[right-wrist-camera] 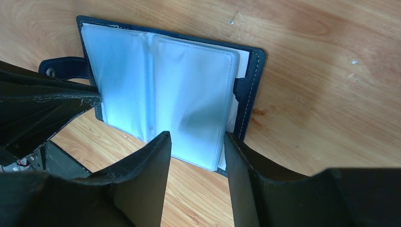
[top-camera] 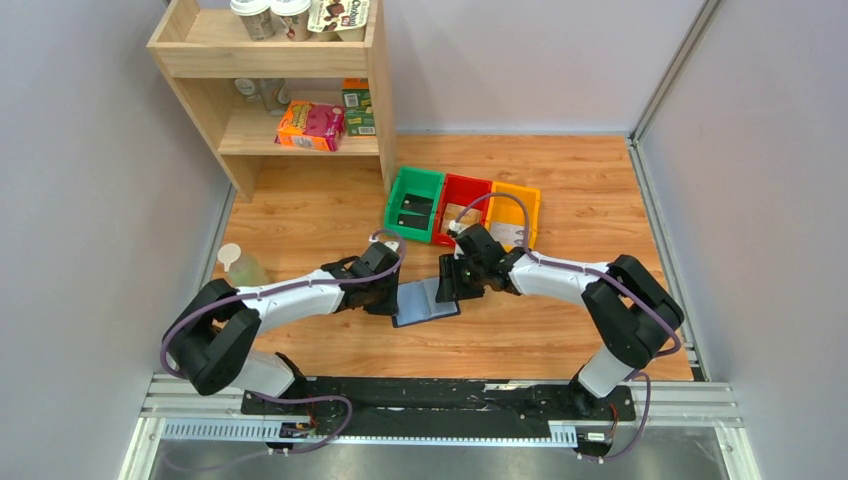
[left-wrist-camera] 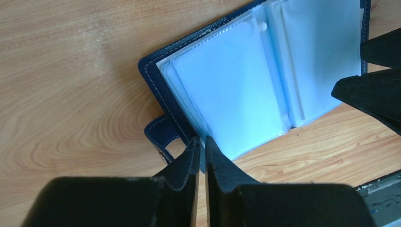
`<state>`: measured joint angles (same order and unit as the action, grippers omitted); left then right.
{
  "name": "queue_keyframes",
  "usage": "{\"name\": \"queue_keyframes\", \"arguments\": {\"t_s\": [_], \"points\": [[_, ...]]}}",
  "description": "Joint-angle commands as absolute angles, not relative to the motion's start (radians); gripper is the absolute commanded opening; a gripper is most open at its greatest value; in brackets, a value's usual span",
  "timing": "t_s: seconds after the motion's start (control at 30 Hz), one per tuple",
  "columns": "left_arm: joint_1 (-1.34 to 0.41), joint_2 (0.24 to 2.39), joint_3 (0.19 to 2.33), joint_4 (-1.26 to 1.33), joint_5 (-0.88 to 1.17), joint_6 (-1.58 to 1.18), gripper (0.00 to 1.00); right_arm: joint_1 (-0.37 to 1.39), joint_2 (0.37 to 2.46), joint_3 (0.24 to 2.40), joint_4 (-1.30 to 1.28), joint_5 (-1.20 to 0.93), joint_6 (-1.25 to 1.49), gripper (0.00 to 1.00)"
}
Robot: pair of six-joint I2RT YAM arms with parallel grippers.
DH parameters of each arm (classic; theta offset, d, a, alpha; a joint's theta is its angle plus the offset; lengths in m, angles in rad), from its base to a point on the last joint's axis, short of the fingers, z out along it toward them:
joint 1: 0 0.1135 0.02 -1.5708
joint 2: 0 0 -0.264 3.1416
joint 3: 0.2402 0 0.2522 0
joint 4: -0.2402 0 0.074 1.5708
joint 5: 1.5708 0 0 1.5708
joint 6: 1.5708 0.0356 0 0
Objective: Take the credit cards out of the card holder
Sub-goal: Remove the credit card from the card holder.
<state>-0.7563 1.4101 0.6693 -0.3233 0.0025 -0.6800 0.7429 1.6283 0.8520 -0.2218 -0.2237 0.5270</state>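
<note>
Presently the card holder (top-camera: 425, 303) lies open and flat at the centre of the bench (top-camera: 330, 215), its clear sleeves (left-wrist-camera: 246, 90) facing up. At the holder's 9 o'clock, the left pincer (left-wrist-camera: 201, 140) is narrowed almost together on the cover edge beside the strap tab (left-wrist-camera: 161, 132). At 3 o'clock, the right pincer (right-wrist-camera: 196, 137) stands moderately wide, its fingers (right-wrist-camera: 156, 161) straddling the sleeves' near edge, not clamped. From 12 to 1 o'clock sit a green bin (top-camera: 398, 200), a red bin (top-camera: 468, 182) and a yellow bin (top-camera: 530, 205), with credit cards (top-camera: 413, 212) lying inside them.
</note>
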Motion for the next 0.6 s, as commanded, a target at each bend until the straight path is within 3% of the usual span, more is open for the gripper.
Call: {"name": "queue_keyframes", "arguments": {"t_s": [0.0, 0.57], "points": [[-0.758, 1.443, 0.652, -0.301, 0.038, -0.701, 0.13, 0.750, 1.608, 0.874, -0.172, -0.265, 0.546, 0.49], [-0.758, 1.393, 0.632, -0.264, 0.034, -0.712, 0.09, 0.810, 1.575, 0.985, -0.166, -0.383, 0.534, 0.49]]}}
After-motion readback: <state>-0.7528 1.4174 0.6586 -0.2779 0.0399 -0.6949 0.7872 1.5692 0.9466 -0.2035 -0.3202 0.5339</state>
